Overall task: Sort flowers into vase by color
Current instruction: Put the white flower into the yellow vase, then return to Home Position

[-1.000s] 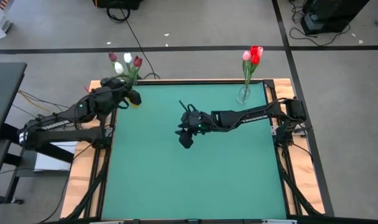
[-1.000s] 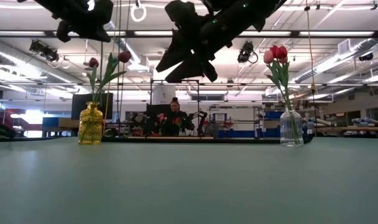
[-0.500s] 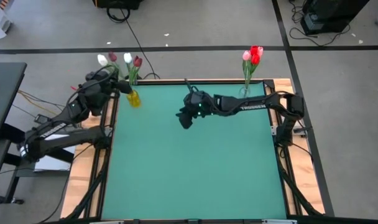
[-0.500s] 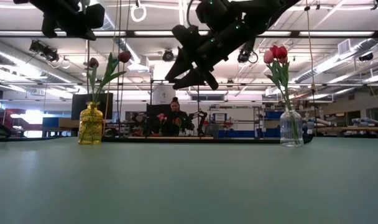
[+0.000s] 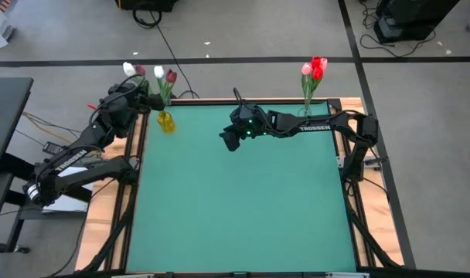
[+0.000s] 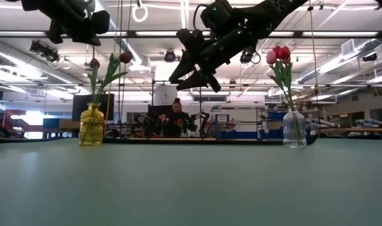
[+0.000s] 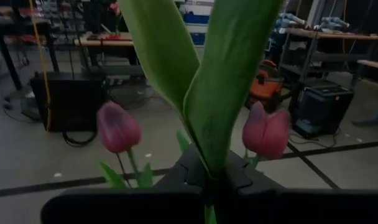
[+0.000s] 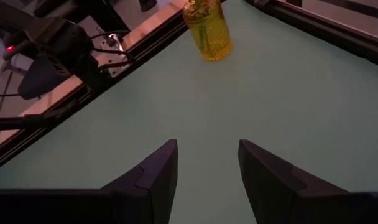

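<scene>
My left gripper [image 5: 140, 100] hovers beside the yellow vase [image 5: 166, 122] at the table's far left corner, shut on a white tulip whose head [image 5: 129, 69] points beyond the far edge. The yellow vase holds a white tulip [image 5: 158, 72] and two dark red ones [image 6: 125, 57]. The clear vase [image 5: 303, 117] at the far right holds a pink tulip [image 5: 306, 69] and red ones [image 5: 318, 66]. My right gripper [image 5: 229, 139] is open, in the air above the table's far middle. My left gripper [image 7: 207, 190] has the white tulip pinched between its two fingers, low on the stem where two broad green leaves [image 7: 226, 93] spread out. The leaves and stem rise away past the fingers. The flower is lifted clear of the table and of the vase.
Green table mat [image 5: 235, 201] with wooden rails along its sides. In the low view my right gripper [image 6: 191, 69] hangs high between the two vases. A person [image 6: 176, 119] sits far behind the table. Cables lie on the floor beyond the far edge.
My left gripper has moved from beside the yellow vase up and toward the table's far left corner, carrying the white tulip, whose head has shifted left, away from the other blooms. My right gripper has moved toward the far edge and risen, still open.
</scene>
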Robot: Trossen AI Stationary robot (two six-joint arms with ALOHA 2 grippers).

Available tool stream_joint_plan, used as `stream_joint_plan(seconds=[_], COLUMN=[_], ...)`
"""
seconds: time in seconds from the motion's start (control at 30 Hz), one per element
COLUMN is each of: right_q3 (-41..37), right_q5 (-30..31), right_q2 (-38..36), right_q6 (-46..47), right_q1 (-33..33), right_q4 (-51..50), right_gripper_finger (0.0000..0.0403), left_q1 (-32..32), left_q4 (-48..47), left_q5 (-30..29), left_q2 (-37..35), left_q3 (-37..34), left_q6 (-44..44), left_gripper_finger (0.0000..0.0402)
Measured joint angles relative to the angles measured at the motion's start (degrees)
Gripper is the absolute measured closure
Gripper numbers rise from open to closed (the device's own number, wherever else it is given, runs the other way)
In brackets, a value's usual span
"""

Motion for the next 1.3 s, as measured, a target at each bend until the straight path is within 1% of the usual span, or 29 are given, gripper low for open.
stream_joint_plan(seconds=[0.3,0.43,0.57,0.67,0.73,0.8,0.87,0.93,0.97,1.03,1.1,1.13,1.17,1.23,1.3], right_q3=[-0.01,0.0,-0.01,-0.01,-0.01,-0.01,-0.01,-0.01,-0.01,-0.01,-0.01,-0.01,0.02,0.02,0.02], right_q5=[-0.92,-2.61,-3.78,-4.8,-5.59,-6.57,-7.13,-7.48,-7.51,-7.57,-6.6,-5.65,-4.43,-2.13,0.3], right_q2=[0.0,0.0,0.0,0.0,0.0,-0.4,-1.72,-4.14,-5.62,-9.7,-14.38,-16.97,-19.4,-23.89,-27.79], right_q6=[0.2,0.21,-0.08,-0.17,-0.18,-0.09,-0.8,-2.13,-2.89,-5.1,-7.09,-7.74,-8.29,-9.18,-9.54], right_q1=[0.0,0.0,0.0,-0.4,-0.8,-1.15,-1.22,-1.14,-1.12,-0.84,-0.42,-0.3,-0.24,-0.37,-0.87], right_q4=[-0.02,-0.03,-1.38,-3.39,-4.94,-6.47,-7.82,-9.51,-10.67,-13.17,-15.21,-16.44,-17.74,-20.23,-22.47], right_gripper_finger=[0.0225,0.0225,0.0223,0.0217,0.0213,0.021,0.021,0.0211,0.0213,0.0219,0.0227,0.0233,0.0239,0.0253,0.0272], left_q1=[0.0,0.0,0.0,0.0,0.0,0.0,0.0,-0.22,-0.51,-1.52,-3.73,-5.35,-7.2,-11.11,-14.28], left_q4=[-4.48,-5.07,-6.58,-10.69,-15.22,-19.75,-24.56,-27.5,-28.24,-28.51,-26.03,-24.24,-23.1,-20.6,-19.47], left_q5=[0.84,-0.03,-0.4,0.5,1.82,3.92,7.9,12.47,15.16,21.62,27.77,29.61,30.4,30.1,27.34], left_q2=[5.45,7.97,9.19,9.07,8.46,7.74,6.98,5.63,4.84,2.9,0.57,-0.51,-1.44,-2.86,-3.81], left_q3=[0.0,0.0,0.0,0.0,0.0,0.0,0.02,0.0,0.02,0.0,0.0,0.03,0.07,0.07,0.07], left_q6=[-4.98,-6.97,-12.5,-18.59,-21.87,-24.7,-25.5,-25.1,-25.35,-28.91,-30.94,-31.9,-33.06,-33.48,-33.24], left_gripper_finger=[0.0388,0.0375,0.0341,0.0296,0.0262,0.0227,0.0198,0.0179,0.0172,0.0166,0.0166,0.0167,0.017,0.0181,0.0195])
